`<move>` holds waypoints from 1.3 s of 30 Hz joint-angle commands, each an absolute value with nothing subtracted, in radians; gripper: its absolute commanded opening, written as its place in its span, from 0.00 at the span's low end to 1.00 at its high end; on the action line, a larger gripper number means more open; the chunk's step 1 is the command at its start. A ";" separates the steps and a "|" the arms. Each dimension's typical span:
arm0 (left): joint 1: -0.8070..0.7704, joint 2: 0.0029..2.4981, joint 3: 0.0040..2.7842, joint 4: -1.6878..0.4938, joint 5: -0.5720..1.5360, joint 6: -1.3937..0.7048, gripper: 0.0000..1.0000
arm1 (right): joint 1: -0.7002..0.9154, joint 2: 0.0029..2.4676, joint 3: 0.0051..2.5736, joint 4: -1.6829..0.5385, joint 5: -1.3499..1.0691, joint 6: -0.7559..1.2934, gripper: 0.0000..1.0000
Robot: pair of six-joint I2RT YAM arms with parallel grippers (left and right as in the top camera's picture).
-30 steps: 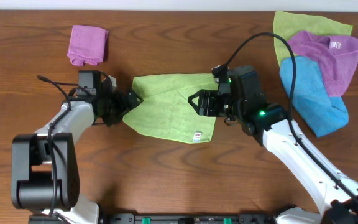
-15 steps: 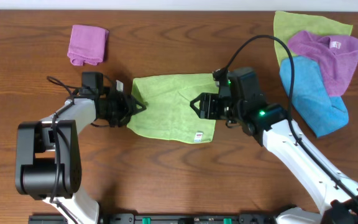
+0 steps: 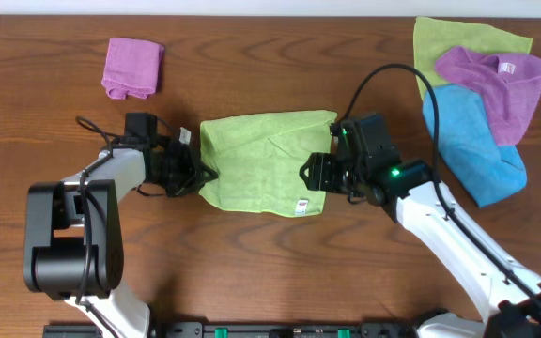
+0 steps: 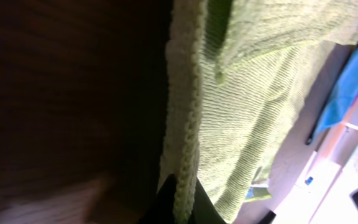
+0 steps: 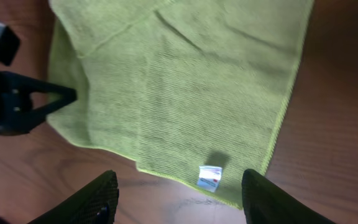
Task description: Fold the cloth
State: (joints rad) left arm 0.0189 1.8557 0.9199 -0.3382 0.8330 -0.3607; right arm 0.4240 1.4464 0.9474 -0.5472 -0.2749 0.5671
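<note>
**Lime towel pinched at one edge on wooden table**

The cloth lies mid-table. The left gripper is clamped on its left edge. The right gripper hovers with fingers spread over the near-right corner, by the white tag. Other cloths sit piled far right.

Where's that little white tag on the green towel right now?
Seen from overhead, the white tag sits on the near edge of the cloth, by its right corner, close to the right gripper, whose jaws are open.
</note>
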 commanded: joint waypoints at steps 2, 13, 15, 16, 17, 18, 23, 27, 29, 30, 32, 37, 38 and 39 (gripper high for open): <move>0.022 1.868 0.913 -0.355 0.892 -0.332 0.06 | 0.410 1.454 0.880 -0.550 -0.208 0.649 0.65; 0.021 1.840 0.913 -0.437 0.860 -0.235 0.06 | 0.405 1.459 0.701 -0.449 -0.232 0.756 0.66; 0.021 1.832 0.913 -0.438 0.857 -0.235 0.06 | 0.405 1.459 0.686 -0.427 -0.237 0.756 0.66; 0.021 1.827 0.913 -0.437 0.857 -0.236 0.06 | 0.405 1.459 0.680 -0.420 -0.237 0.756 0.65; 0.021 1.822 0.913 -0.438 0.857 -0.236 0.06 | 0.405 1.459 0.674 -0.413 -0.236 0.762 0.65; 0.021 1.819 0.913 -0.438 0.857 -0.236 0.06 | 0.405 1.459 0.668 -0.407 -0.236 0.767 0.64; 0.021 1.808 0.913 -0.446 0.858 -0.236 0.06 | 0.405 1.485 0.636 -0.361 -0.236 0.782 0.63; 0.021 1.808 0.913 -0.452 0.859 -0.236 0.06 | 0.405 1.537 0.636 -0.308 -0.249 0.800 0.63; 0.021 1.808 0.913 -0.456 0.859 -0.236 0.06 | 0.405 1.575 0.636 -0.263 -0.280 0.811 0.63; 0.021 1.808 0.913 -0.458 0.860 -0.236 0.06 | 0.406 1.592 0.636 -0.244 -0.289 0.815 0.63; 0.021 1.808 0.913 -0.461 0.865 -0.236 0.06 | 0.406 1.618 0.636 -0.215 -0.295 0.815 0.61; 0.021 1.802 0.913 -0.461 0.884 -0.236 0.06 | 0.406 1.639 0.636 -0.172 -0.304 0.815 0.45; 0.021 1.800 0.913 -0.461 0.885 -0.236 0.06 | 0.406 1.639 0.636 -0.170 -0.303 0.815 0.40; 0.021 1.797 0.913 -0.462 0.885 -0.236 0.06 | 0.406 1.639 0.636 -0.167 -0.302 0.814 0.36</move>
State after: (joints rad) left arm 0.0189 1.8229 0.9195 -0.4561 0.8658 -0.2569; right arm 0.4076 1.6001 0.6590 -0.1555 -0.3210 0.8062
